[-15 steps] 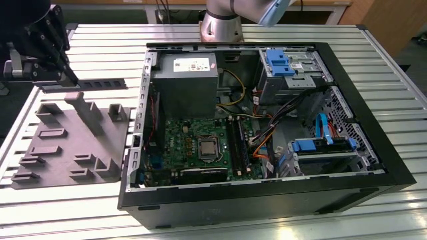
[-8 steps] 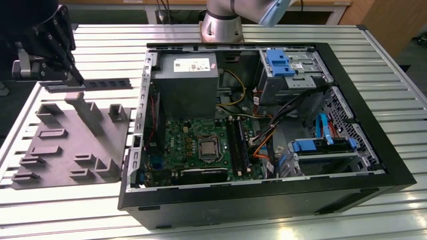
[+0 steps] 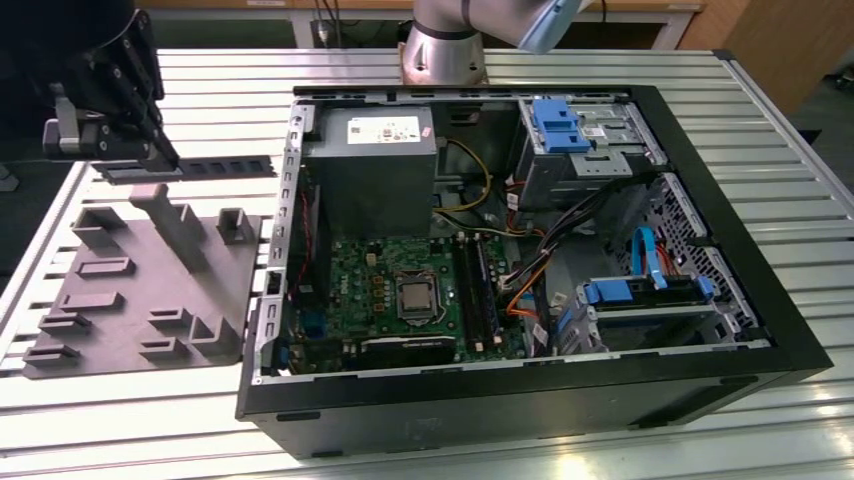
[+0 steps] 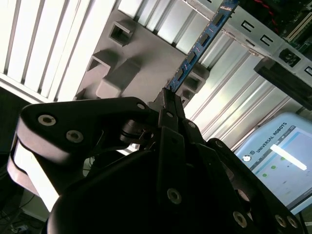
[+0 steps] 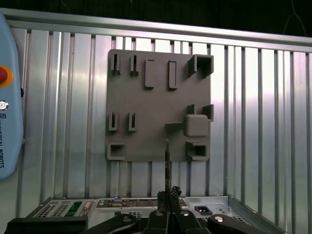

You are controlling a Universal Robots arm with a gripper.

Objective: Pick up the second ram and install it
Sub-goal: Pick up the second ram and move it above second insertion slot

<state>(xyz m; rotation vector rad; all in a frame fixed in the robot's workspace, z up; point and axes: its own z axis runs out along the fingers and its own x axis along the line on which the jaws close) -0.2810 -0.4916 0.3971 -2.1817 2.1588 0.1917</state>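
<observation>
place: robotics lab bench | robot arm base [image 3: 441,50] is standing at a slatted aluminium table [image 3: 134,420] | opened computer tower [image 3: 534,410] is lying flat | grey fixture plate [image 3: 134,300] is sitting beside it | teach pendant [image 5: 9,97] is resting nearby

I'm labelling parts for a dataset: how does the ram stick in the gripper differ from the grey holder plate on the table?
The second ram is a thin, dark stick; the grey holder plate is broad, with raised blocks. The ram is clamped in the gripper; the plate lies flat on the slatted table. Both are outside the computer case.
</observation>
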